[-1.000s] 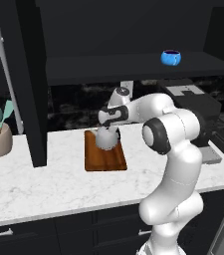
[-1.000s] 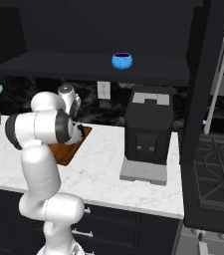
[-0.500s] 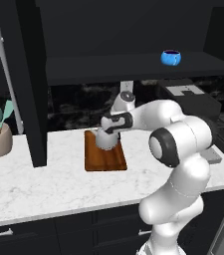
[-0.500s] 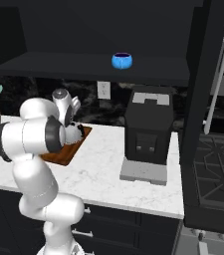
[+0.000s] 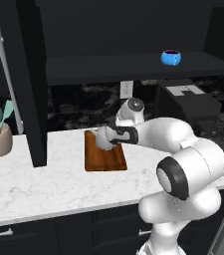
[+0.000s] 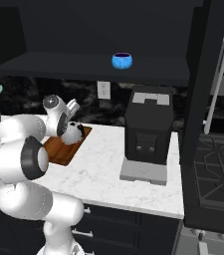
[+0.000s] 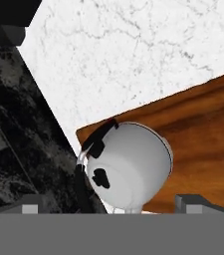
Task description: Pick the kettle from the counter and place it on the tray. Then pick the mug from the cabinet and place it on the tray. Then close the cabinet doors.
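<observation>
1. Over on the tray, toward its far corner, the kettle is sitting on the wood. It looks set down, so I'd call the first step basically done.
2. Biggest risk from here, I think: the hand is right next to the kettle with its fingers spread wide on either side, released and gripping nothing. A sideways pull-out could clip the dome or the black handle at about 10 o'clock in the hand view and shove it off the tray's edge onto the table, which sits close on that side.
3. Second worry: the mug is up on the cabinet shelf, well apart from the hand, at roughly 1 o'clock from the kettle in the left base view. A big swing up there could catch the shelf edge or the coffee machine below.
4. Pose: the arm is folded low, forearm reaching across from the right, wrist tipped so the hand looks down and inward at the kettle.
</observation>
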Robot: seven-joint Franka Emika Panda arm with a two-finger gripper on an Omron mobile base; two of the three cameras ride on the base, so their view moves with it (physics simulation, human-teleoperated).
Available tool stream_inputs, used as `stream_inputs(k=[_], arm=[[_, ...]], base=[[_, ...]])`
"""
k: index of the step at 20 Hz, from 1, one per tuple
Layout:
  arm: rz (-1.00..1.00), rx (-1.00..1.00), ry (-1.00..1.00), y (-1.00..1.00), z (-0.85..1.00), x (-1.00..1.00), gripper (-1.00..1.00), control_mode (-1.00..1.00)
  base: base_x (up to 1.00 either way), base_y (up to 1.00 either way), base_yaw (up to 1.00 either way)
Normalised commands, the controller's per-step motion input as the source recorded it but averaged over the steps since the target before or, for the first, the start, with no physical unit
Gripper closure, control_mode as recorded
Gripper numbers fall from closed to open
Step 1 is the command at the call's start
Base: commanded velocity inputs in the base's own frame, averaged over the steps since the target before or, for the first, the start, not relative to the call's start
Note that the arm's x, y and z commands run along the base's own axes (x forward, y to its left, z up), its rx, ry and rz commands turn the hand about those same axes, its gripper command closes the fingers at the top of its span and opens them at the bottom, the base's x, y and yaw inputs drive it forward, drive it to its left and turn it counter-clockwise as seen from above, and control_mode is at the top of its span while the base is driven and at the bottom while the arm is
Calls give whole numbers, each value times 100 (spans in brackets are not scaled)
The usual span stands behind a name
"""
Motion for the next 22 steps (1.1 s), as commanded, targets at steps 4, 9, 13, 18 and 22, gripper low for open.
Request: stream_inputs(k=[4, 9, 13, 18, 22], arm=[[-20, 10, -1, 0, 58, -37, -100, -100], [-19, 12, 0, 0, 47, -36, -100, -100], [-16, 11, -1, 0, 32, -46, -100, -100], [-12, 7, -5, 0, 17, -61, -100, -100], [-10, 0, -11, 0, 17, -68, -100, -100]], base=[[0, 0, 0], [0, 0, 0], [0, 0, 0], [0, 0, 0], [0, 0, 0]])
